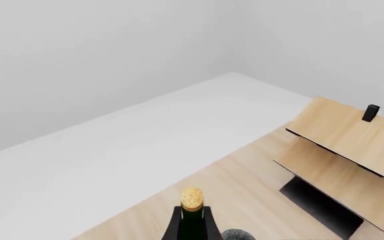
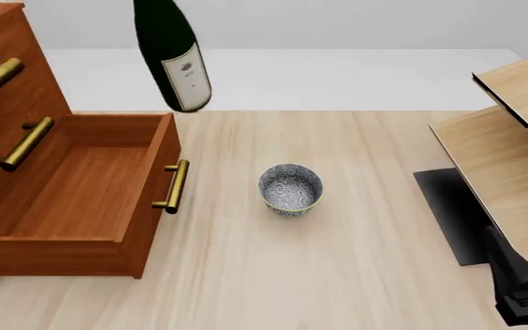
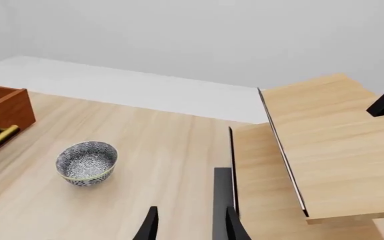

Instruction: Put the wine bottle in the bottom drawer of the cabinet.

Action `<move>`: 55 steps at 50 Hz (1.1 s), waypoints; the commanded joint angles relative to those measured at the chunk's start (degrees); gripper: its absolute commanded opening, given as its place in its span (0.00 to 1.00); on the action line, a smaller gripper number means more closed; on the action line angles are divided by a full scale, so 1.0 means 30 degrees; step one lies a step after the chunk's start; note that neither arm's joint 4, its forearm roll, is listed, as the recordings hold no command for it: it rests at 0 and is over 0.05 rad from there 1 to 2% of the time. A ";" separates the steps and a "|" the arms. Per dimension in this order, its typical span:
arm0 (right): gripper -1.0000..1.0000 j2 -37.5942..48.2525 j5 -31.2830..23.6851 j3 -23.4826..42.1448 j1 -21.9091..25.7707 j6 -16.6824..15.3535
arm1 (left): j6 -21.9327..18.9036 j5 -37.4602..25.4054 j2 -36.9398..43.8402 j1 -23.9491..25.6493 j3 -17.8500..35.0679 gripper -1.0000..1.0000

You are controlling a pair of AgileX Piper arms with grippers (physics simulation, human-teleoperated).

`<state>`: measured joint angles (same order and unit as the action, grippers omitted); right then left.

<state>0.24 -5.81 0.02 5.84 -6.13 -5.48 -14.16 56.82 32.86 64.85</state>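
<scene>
Hanging in the air, the wine bottle [image 2: 174, 58] sits just above and behind the open bottom drawer [image 2: 71, 189] of the cabinet [image 2: 7, 82], long axis near upright, base tilted slightly; the left gripper [image 1: 192, 222] pinches its neck below the cork; the right gripper [image 3: 188, 225] waits spread, far right, near the shelf [image 2: 511, 137].

Patterned bowl [image 2: 290, 190] on the table [image 2: 356, 275] — pale shelf unit [image 2: 511, 179] nearby.

matte black right arm [image 2: 519, 278] with slim black fingers [image 3: 150, 226].
</scene>
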 commanded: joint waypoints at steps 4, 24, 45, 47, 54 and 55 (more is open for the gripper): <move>1.00 -0.0035 -0.0072 0.0000 0.0073 0.0035 | -0.0147 -0.1460 -0.2623 -0.2100 -0.0588 0.00; 1.00 0.0014 -0.0120 -0.0001 0.0334 -0.0088 | -0.0330 -0.4633 -0.4164 -0.3750 -0.0942 0.00; 1.00 0.0027 -0.0152 -0.0001 0.0453 -0.0067 | -0.0533 -0.6993 -0.3768 -0.5491 -0.0437 0.00; 1.00 0.0053 -0.0121 -0.0001 0.0455 -0.0067 | -0.0224 -0.7275 -0.3666 -0.5466 -0.0266 0.00; 1.00 0.0065 -0.0112 -0.0001 0.0487 -0.0094 | -0.0005 -0.7691 -0.3239 -0.6118 0.0301 0.00; 1.00 0.0050 -0.0135 -0.0001 0.0468 -0.0095 | -0.0261 -0.7717 -0.3190 -0.6099 0.0297 0.00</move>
<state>0.43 -6.13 0.02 7.18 -6.35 -5.53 -35.10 46.09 16.66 63.75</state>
